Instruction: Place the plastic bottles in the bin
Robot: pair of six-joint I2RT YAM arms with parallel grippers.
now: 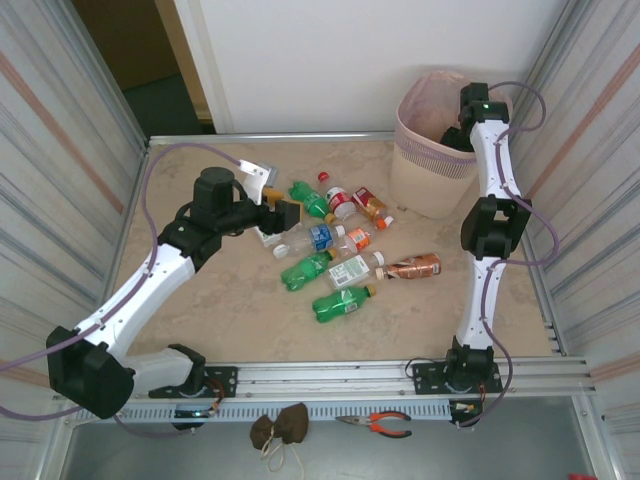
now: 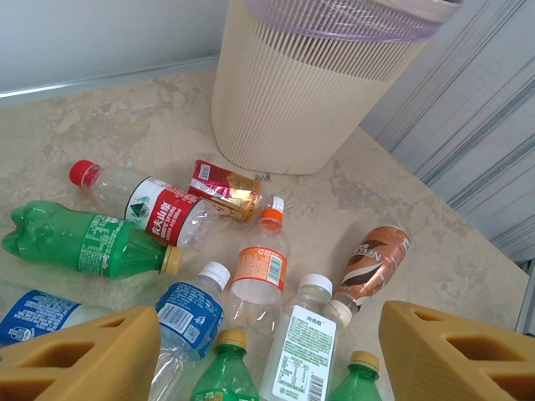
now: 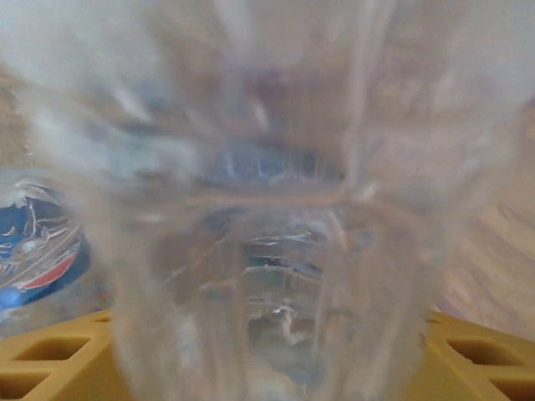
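Plastic bottles: roughly ten lie loose in a cluster mid-surface, left of and nearer than the bin, which stands at the far right corner. There are green ones, clear ones with blue, orange, white and red labels, and one brown bottle at the cluster's right edge.

The right arm reaches over the bin rim, with the right tool inside the mouth. In the right wrist view a clear bottle, blurred, sits between the yellow fingers. They are letting go of it. A blue-and-red-labelled bottle lies beside it, probably already in the bin.

The left tool hangs over the cluster's far left side, fingers apart, nothing between them. The white-labelled bottle and blue-labelled bottle are just below it.

Step, as judged: the right arm is dropping off one bottle and the left arm is holding still, not yet lined up for a pick. Many bottles remain on the surface.

Next move: the right tool needs its fingers fully apart so the bottle falls, then a straight lift clear of the rim. The left tool needs to come down across one bottle's body. The bottles lie close together, so it should choose one with room on both sides. They are round and light and may roll.
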